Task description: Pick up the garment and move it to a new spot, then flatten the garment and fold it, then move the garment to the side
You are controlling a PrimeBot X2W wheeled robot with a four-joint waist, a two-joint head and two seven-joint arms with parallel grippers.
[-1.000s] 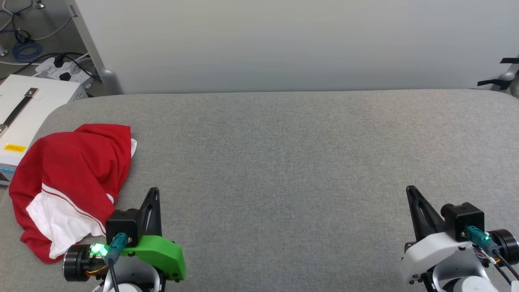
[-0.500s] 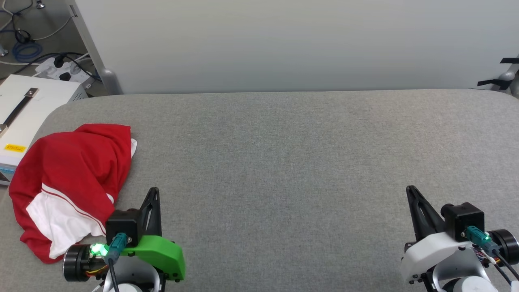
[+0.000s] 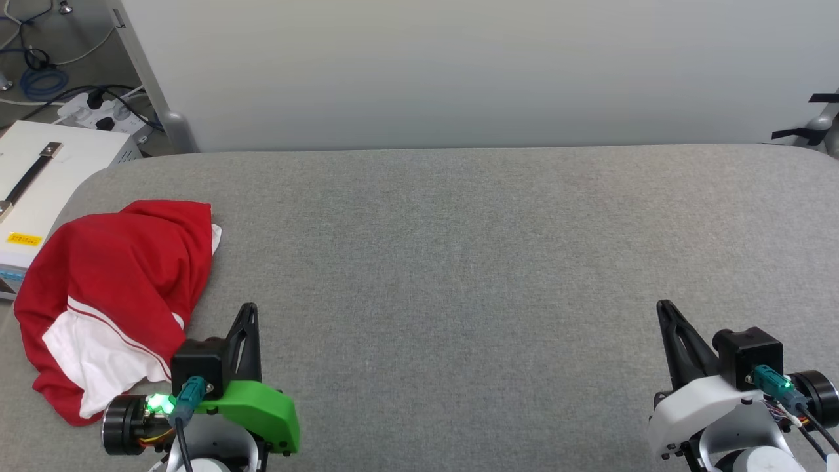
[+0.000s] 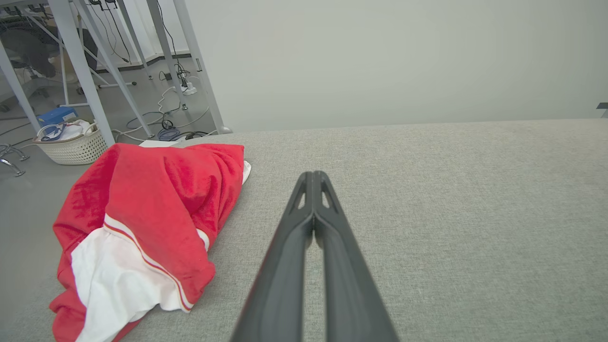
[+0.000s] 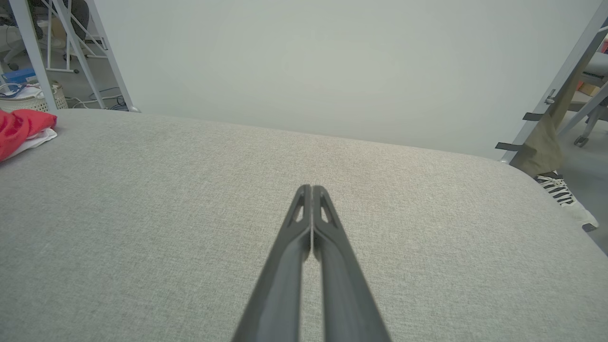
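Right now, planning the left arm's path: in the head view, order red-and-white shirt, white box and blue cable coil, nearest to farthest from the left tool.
1. Red-and-white fabric garment: just left of the left tool.
2. White box with black strap: beyond the garment.
3. Blue cable coil: floor, far corner.

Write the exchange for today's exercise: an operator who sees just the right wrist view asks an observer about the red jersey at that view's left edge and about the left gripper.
Operator: My view catches a red and white scrap at its left edge. How does the jersey lie?
Observer: The jersey is crumpled in a heap at the left end of the grey padded table, with a white sleeve facing up.
Operator: Where is the left gripper?
Observer: The left gripper sits just right of the heap, apart from it.
Operator: Is it open?
Observer: No, its fingers are pressed together and hold nothing.
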